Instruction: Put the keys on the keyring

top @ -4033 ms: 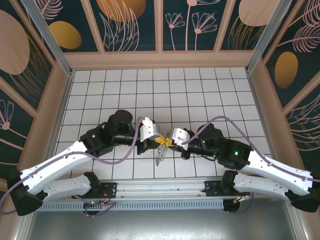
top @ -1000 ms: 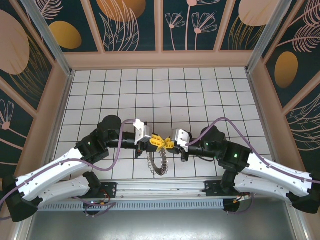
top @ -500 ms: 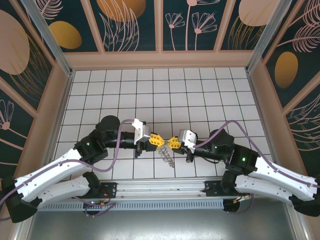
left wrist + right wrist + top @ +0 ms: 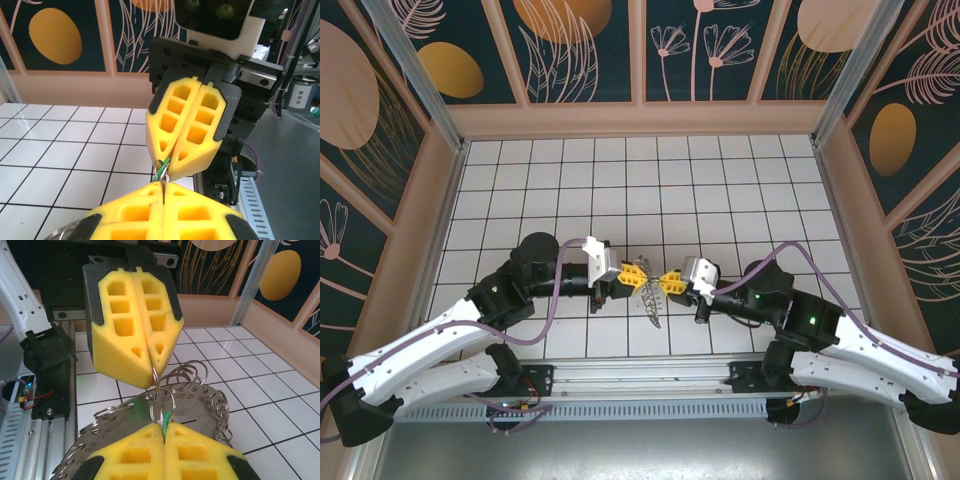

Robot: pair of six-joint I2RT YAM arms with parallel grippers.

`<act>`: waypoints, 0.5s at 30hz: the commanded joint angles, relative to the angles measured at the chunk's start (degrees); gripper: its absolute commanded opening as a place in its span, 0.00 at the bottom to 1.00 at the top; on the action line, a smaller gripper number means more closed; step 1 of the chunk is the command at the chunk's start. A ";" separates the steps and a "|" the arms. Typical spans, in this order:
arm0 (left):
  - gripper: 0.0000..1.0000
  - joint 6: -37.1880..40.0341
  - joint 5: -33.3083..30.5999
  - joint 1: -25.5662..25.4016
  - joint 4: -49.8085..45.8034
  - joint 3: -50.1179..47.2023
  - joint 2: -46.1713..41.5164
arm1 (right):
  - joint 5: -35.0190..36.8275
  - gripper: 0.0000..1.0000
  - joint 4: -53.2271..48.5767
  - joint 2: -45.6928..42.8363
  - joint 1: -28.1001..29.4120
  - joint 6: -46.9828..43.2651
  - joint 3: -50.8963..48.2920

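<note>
My left gripper and right gripper meet tip to tip above the tiled floor near the front edge. The keyring hangs between them, edge-on from above. In the right wrist view it is a flat grey metal arc with numbered holes, fringed with small metal rings. My right gripper is shut on the green key, which sits in a small ring. Just above, the left gripper pinches a ring on the arc. The left wrist view shows my left gripper shut, the green key, and the right gripper.
The white tiled floor stretches behind the grippers to the patterned back wall. A metal rail runs along the near edge by the arm bases. Side walls and metal posts close in the space.
The grippers have stayed close together. The keyring has swung edge-on beneath them. Both stay shut.
</note>
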 commanded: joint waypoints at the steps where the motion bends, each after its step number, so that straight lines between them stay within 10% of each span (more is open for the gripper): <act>1: 0.00 0.63 -2.41 0.08 0.69 -1.53 -0.14 | 6.22 0.00 1.18 -0.58 0.03 1.11 0.77; 5: 0.03 -1.78 -4.41 0.11 3.75 -3.09 0.60 | 12.44 0.00 0.88 0.87 0.03 1.63 1.34; 15: 0.51 -9.98 -18.48 0.16 8.84 -7.87 0.00 | 14.36 0.00 -3.91 10.06 -5.46 4.90 5.06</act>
